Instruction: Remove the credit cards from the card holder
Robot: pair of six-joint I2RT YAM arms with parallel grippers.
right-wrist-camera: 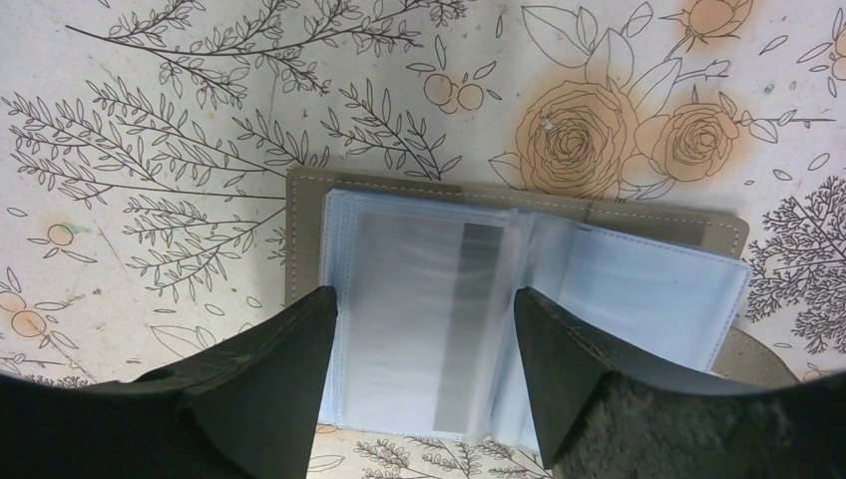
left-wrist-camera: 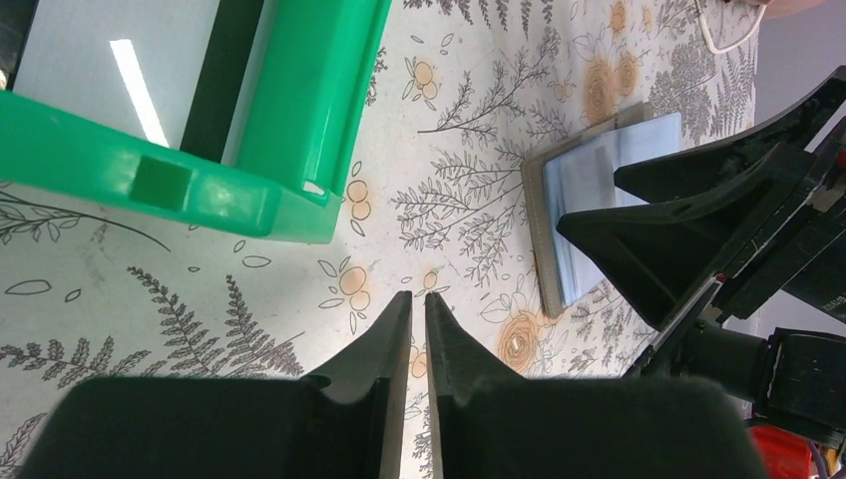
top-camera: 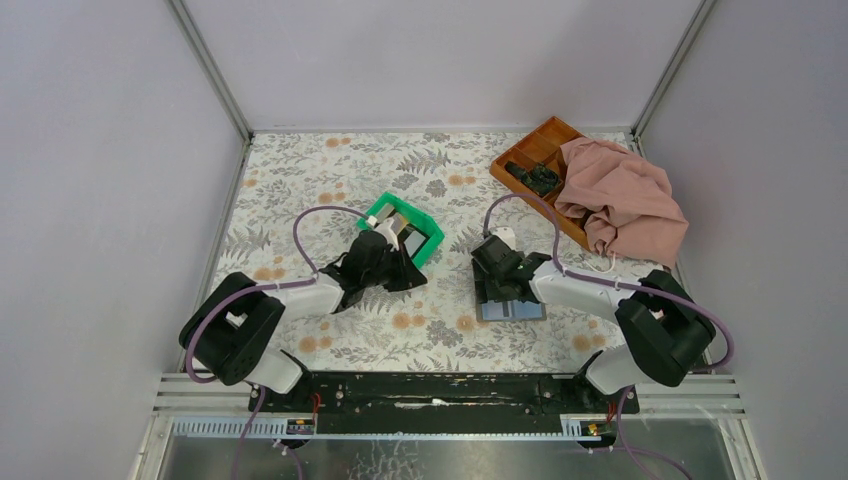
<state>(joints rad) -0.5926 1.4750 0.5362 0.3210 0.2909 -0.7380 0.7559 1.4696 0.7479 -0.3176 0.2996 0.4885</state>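
The card holder (right-wrist-camera: 638, 284) lay open on the floral worktop (right-wrist-camera: 150, 120), and the right jaws stood wide apart astride its clear sleeves, pinching nothing. The left jaws were all but closed and empty, hovering beside the green bin (left-wrist-camera: 299, 130), which held what looked like credit cards (left-wrist-camera: 100, 70).

Soft, even white light fills the overhead view, with only faint shadows. A bright strip of glare streaks the inside of the green plastic bin (left-wrist-camera: 200, 185). The open pale blue-grey card holder's (right-wrist-camera: 638, 284) clear sleeves shine milky. Both wrist views blur along the bottom edge.
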